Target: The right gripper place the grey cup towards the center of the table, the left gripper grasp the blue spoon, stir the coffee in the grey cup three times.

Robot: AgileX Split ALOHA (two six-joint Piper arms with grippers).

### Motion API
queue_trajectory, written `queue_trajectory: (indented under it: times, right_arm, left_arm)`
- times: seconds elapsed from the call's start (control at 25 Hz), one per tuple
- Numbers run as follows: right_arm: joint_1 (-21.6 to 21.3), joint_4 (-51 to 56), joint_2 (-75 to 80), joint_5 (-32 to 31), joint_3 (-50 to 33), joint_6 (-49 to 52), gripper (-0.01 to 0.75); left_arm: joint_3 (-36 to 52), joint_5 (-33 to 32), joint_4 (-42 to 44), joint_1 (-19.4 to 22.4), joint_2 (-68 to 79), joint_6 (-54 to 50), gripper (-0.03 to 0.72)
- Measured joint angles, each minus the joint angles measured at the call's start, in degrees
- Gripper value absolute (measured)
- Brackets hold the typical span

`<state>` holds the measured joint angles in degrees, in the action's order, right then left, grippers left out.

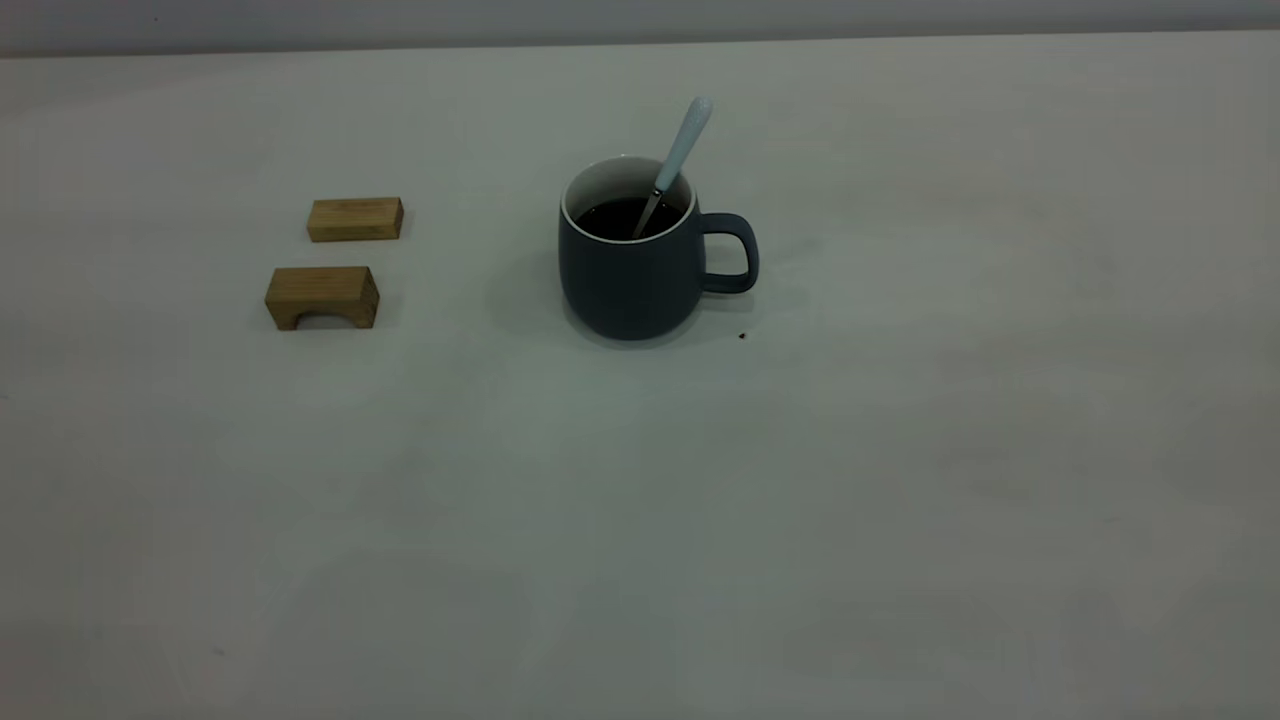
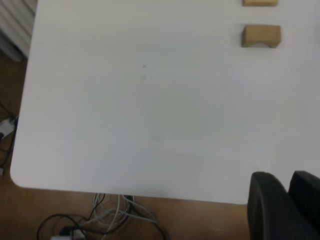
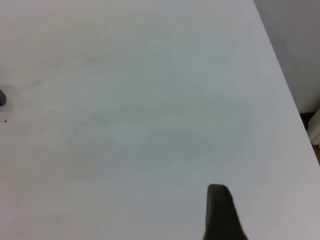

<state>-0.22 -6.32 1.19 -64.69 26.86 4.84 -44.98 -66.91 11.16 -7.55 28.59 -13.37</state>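
The grey cup [image 1: 640, 275] stands upright near the middle of the table [image 1: 900, 480], its handle pointing right in the exterior view. Dark coffee [image 1: 622, 217] fills it. The blue spoon [image 1: 682, 150] leans inside the cup, bowl down in the coffee and pale handle sticking up over the far rim. Nothing holds the spoon or the cup. Neither arm shows in the exterior view. My left gripper [image 2: 290, 176] hovers over the table's near-left edge, shut and empty. My right gripper [image 3: 218, 190] hangs over bare table on the right side; a sliver of the grey cup [image 3: 1, 97] shows far off.
Two tan wooden blocks lie left of the cup, a flat one [image 1: 355, 219] and an arched one [image 1: 321, 297]; the arched block [image 2: 261, 36] also shows in the left wrist view. A dark speck [image 1: 742, 336] sits beside the cup. Cables [image 2: 115, 215] lie on the floor past the table edge.
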Motion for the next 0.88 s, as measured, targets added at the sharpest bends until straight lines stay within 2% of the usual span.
queue_trajectory:
  times: [0.16, 0.24, 0.56, 0.88]
  right_arm:
    - [0.0, 0.0, 0.0, 0.0, 0.0, 0.0, 0.511]
    - [0.0, 0.0, 0.0, 0.0, 0.0, 0.0, 0.511]
    - [0.0, 0.0, 0.0, 0.0, 0.0, 0.0, 0.511]
    - [0.0, 0.0, 0.0, 0.0, 0.0, 0.0, 0.511]
  left_arm:
    - [3.8, 0.0, -0.4, 7.5, -5.3, 0.0, 0.152]
    - [6.1, 0.1, -0.4, 9.4, -8.9, 0.0, 0.156]
    - [15.3, 3.2, -0.8, 9.8, -22.1, 0.2, 0.177]
    - [16.6, 1.6, -2.5, 9.8, -28.5, 3.4, 0.196]
